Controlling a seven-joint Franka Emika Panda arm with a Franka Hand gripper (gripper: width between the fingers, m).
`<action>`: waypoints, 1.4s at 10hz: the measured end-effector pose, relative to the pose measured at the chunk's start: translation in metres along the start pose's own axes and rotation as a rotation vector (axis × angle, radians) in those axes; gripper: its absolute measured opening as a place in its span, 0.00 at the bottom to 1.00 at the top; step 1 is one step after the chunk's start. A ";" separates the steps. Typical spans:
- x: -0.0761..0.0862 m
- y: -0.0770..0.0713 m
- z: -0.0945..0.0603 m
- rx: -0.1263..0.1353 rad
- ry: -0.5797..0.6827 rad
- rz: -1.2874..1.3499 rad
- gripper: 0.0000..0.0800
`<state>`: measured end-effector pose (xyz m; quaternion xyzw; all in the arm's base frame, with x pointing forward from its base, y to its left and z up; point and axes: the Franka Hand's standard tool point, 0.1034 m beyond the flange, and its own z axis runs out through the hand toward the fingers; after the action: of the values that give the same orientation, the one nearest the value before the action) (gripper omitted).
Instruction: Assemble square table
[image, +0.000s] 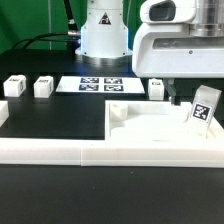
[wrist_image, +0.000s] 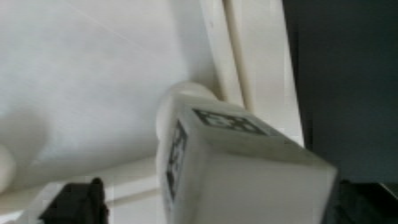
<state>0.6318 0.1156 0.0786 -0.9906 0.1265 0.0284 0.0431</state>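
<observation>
The claw (wrist_image: 217, 203) hangs wide open, gripping nothing, with a tagged leg (image: 203, 108) leaning between its fingers on the tabletop (image: 150, 128) just below; fitting this leg seems the step in hand, and next calls for a square grip.

Leg (image: 204, 108) on tabletop (image: 150, 128); marker board (image: 100, 84) behind

The arm (image: 178, 45) hangs at the exterior view's right, wrist pointing straight down. Its gripper (image: 195, 100) sits low, jaws spread wide, dark fingertips (wrist_image: 75, 200) well apart, clamping nothing.
</observation>
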 end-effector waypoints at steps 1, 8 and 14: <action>0.000 0.000 0.000 0.000 0.001 0.011 0.79; -0.001 0.000 0.001 0.000 -0.001 0.322 0.36; 0.003 0.004 0.003 0.046 0.014 1.116 0.36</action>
<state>0.6336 0.1114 0.0752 -0.7722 0.6329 0.0377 0.0425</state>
